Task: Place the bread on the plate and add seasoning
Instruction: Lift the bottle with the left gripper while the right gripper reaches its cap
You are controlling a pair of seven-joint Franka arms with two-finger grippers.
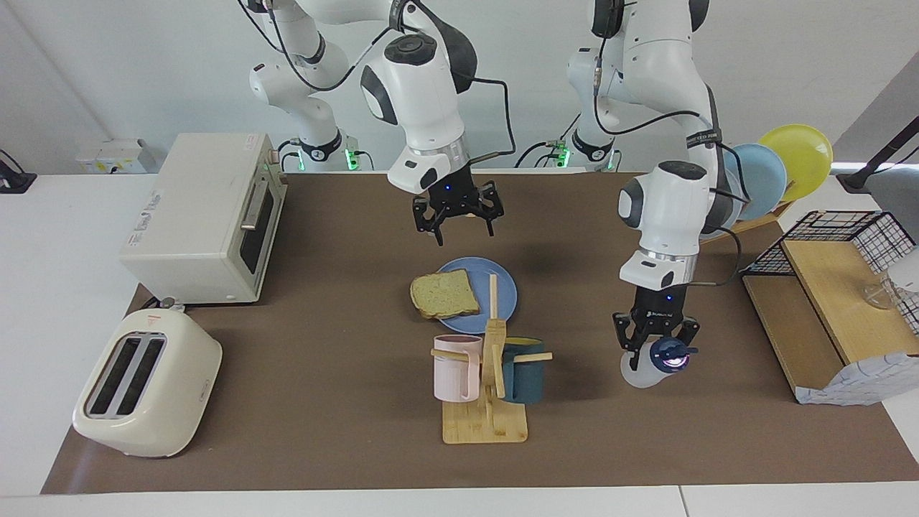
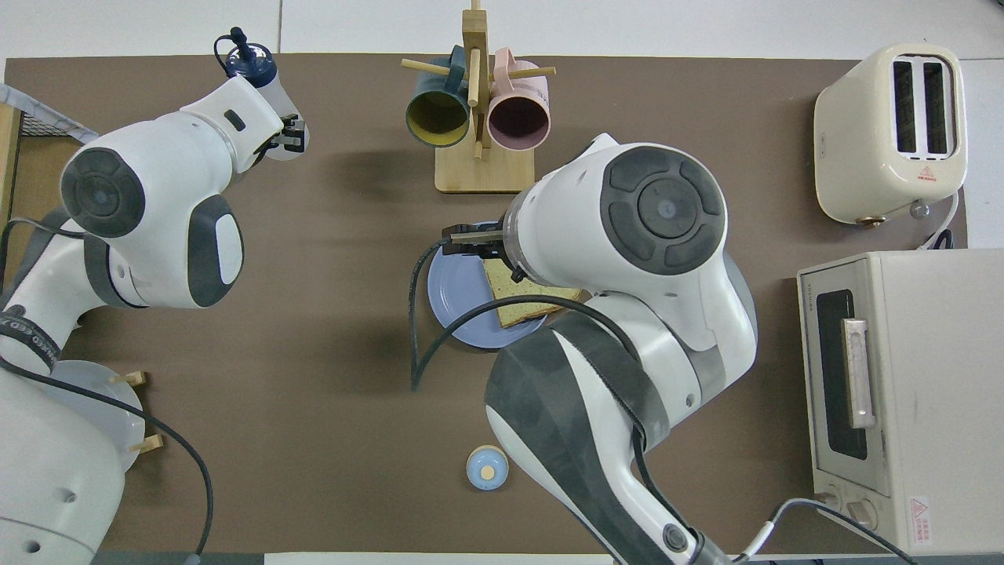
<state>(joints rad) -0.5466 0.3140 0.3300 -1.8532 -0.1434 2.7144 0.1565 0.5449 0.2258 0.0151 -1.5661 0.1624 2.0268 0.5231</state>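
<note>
The bread (image 1: 445,294) (image 2: 522,304) lies flat on the blue plate (image 1: 502,287) (image 2: 455,302), overhanging the rim toward the right arm's end of the table. My right gripper (image 1: 463,228) hangs open and empty well above the plate; in the overhead view its own arm hides most of it. My left gripper (image 1: 655,348) (image 2: 284,135) is shut on the seasoning bottle (image 1: 635,375) (image 2: 271,86). It holds the bottle tilted, well above the mat toward the left arm's end, and the navy cap (image 1: 672,357) (image 2: 249,64) points away from the robots.
A wooden mug rack (image 1: 488,424) with a pink and a teal mug stands just beside the plate, farther from the robots. Toaster (image 1: 143,391) and toaster oven (image 1: 204,215) sit at the right arm's end. Plate rack (image 1: 761,176) and shelf (image 1: 833,316) sit at the left arm's end. A small blue lid (image 2: 487,468) lies near the robots.
</note>
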